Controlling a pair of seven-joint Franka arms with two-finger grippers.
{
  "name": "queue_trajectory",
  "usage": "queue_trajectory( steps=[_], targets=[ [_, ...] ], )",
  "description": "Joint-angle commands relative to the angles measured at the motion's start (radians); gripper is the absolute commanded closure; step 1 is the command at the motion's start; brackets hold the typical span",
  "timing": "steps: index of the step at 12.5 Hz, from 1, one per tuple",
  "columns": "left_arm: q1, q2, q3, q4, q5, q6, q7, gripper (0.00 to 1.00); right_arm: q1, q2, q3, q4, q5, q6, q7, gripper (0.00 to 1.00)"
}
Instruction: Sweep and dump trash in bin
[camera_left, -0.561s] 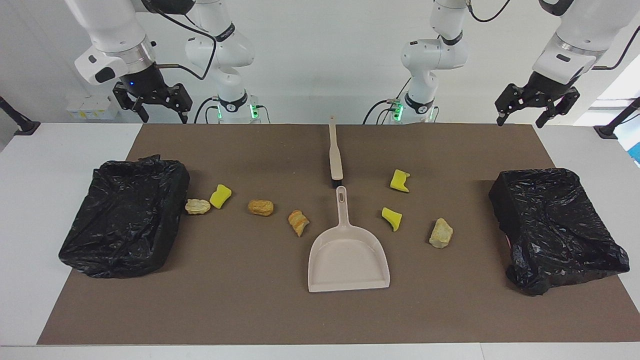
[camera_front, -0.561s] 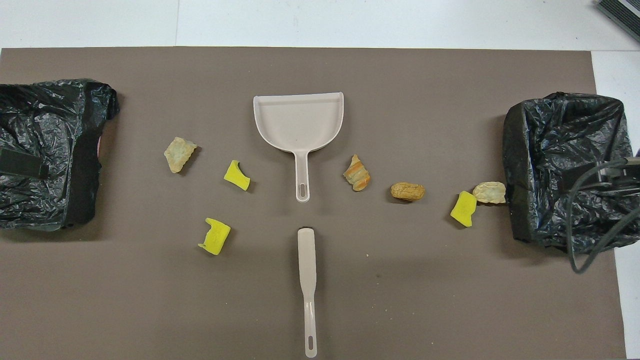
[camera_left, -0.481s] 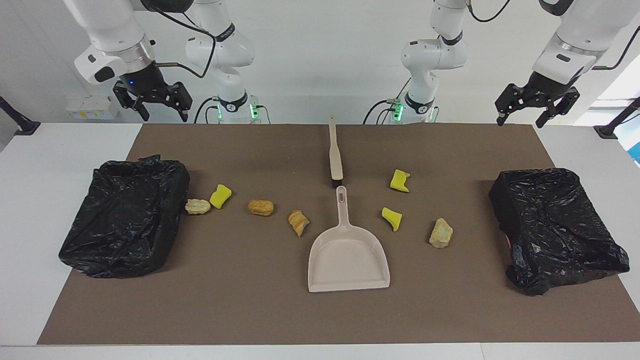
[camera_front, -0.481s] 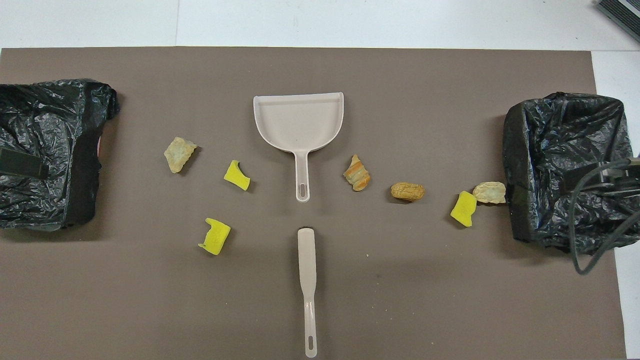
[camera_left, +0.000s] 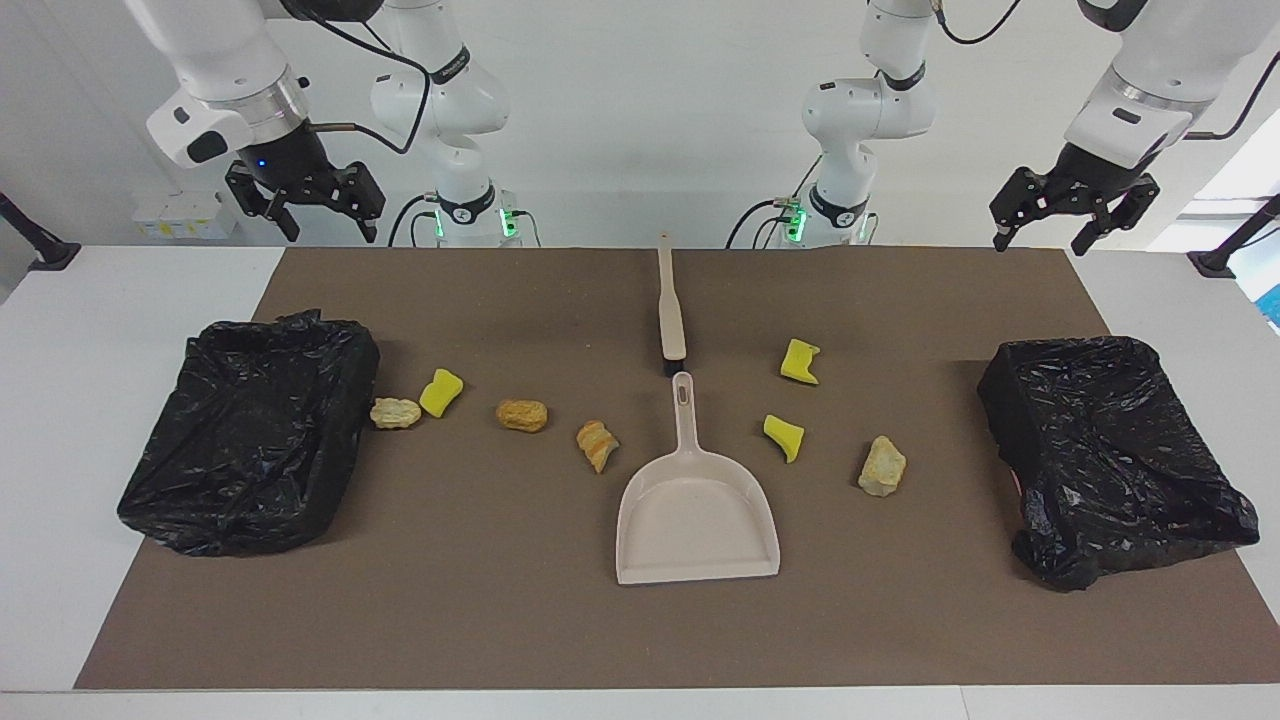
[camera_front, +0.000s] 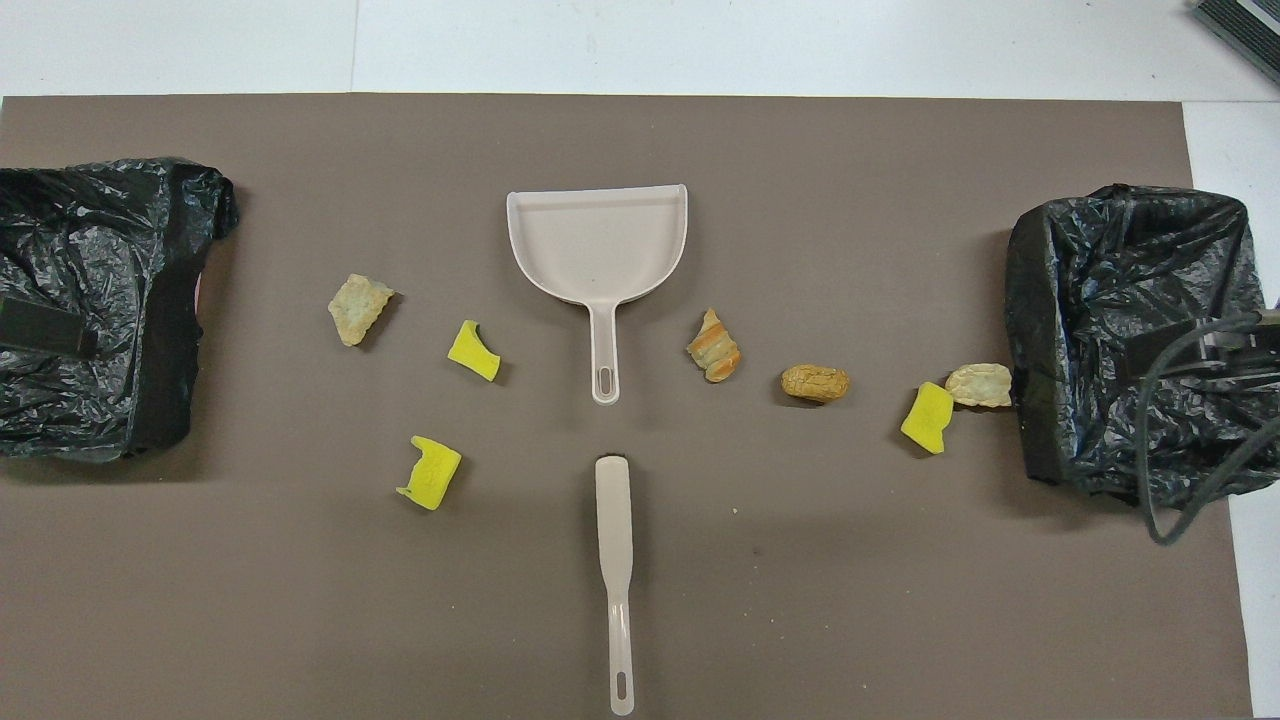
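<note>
Several pieces of trash lie on the brown mat: yellow sponge scraps (camera_left: 440, 392) (camera_left: 800, 361) (camera_left: 784, 436) and tan lumps (camera_left: 522, 415) (camera_left: 597, 445) (camera_left: 882, 466) (camera_left: 395, 412). Between them lies the beige dustpan (camera_left: 697, 510) (camera_front: 597, 245), its handle pointing at the robots. The beige brush (camera_left: 670, 315) (camera_front: 614, 560) lies in line with it, nearer to the robots. A bin lined with a black bag (camera_left: 250, 430) (camera_left: 1110, 455) stands at each end. My right gripper (camera_left: 328, 232) and left gripper (camera_left: 1040, 243) hang open and empty, high over the bins.
The pale lump (camera_front: 978, 385) lies against the bin (camera_front: 1130, 330) at the right arm's end. A cable (camera_front: 1190, 470) hangs over that bin in the overhead view. White table (camera_left: 100, 300) borders the mat on all sides but the robots'.
My right gripper has hardly moved. The left gripper, the trash, the dustpan and the brush have not moved.
</note>
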Motion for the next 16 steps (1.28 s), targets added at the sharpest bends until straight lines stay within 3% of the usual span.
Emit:
queue_trajectory(
  steps=[1, 8, 12, 16],
  targets=[
    [0.005, -0.012, -0.003, -0.002, 0.010, -0.015, 0.003, 0.00, -0.001, 0.009, 0.001, 0.012, 0.022, 0.008, 0.030, 0.00],
    [-0.006, -0.012, -0.003, -0.002, 0.010, -0.012, -0.006, 0.00, -0.010, 0.002, 0.001, 0.001, 0.023, 0.011, 0.021, 0.00],
    [-0.012, -0.012, -0.018, -0.005, 0.007, -0.009, -0.008, 0.00, -0.007, -0.028, 0.002, -0.057, 0.023, 0.061, 0.024, 0.00],
    [-0.109, -0.038, -0.020, -0.042, 0.002, 0.000, -0.009, 0.00, 0.013, -0.027, 0.004, -0.061, 0.014, 0.065, 0.031, 0.00]
  ],
)
